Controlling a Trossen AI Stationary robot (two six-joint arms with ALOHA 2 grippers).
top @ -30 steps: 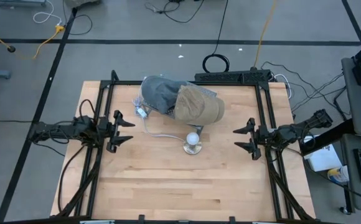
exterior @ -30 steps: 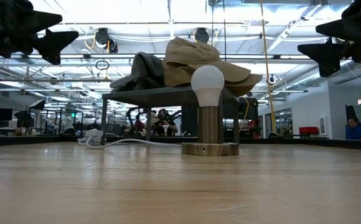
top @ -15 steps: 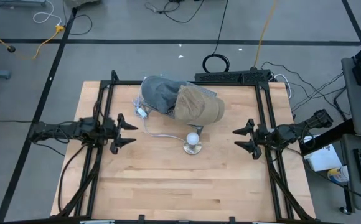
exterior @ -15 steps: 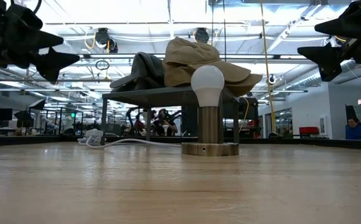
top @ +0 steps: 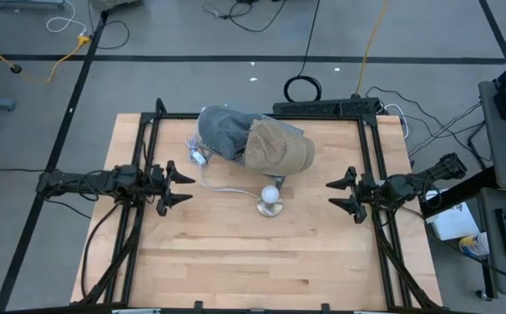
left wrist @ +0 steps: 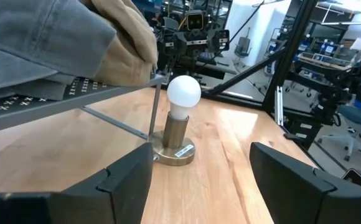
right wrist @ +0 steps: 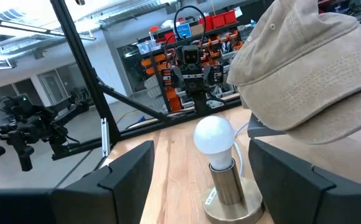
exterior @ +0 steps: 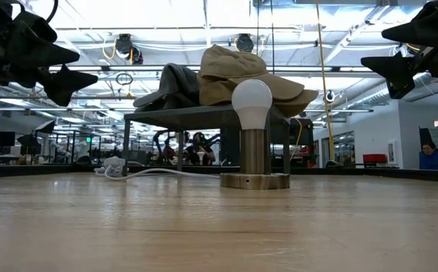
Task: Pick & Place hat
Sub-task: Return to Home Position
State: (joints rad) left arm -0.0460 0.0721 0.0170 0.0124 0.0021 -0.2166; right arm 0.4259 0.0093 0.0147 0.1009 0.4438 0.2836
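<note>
Brown cap (top: 279,148) lies on the grey metal shelf (exterior: 181,115) just behind the lamp (top: 270,202). Its brim juts out over the shelf's edge above the lamp's round bulb, which reaches about as high as the shelf top. A grey cap (top: 222,133) is on the same shelf, pressed against the brown one on the side farther from the lamp. The lamp (a white bulb on a short metal post and disc base) stands on the desk (top: 235,262) directly in front of the shelf. It is just beside one shelf leg and a slanting brace, so it sits between the caps and the open middle of the desk. A white cable (top: 214,186) curls across the wood from under the shelf toward the lamp's base, on the lamp's left. The left hand (top: 181,185) hangs above the desk well to the left of the lamp, its two fingers spread wide and gripping nothing. The right hand (top: 331,194) hangs well to the lamp's right, likewise released with its fingers parted and empty. Both point inward at the lamp. Black frame rails (top: 144,157) run along the desk behind each hand, farther out from the lamp. A black power strip (top: 323,108) lies at the desk's far edge, beyond the shelf.
</note>
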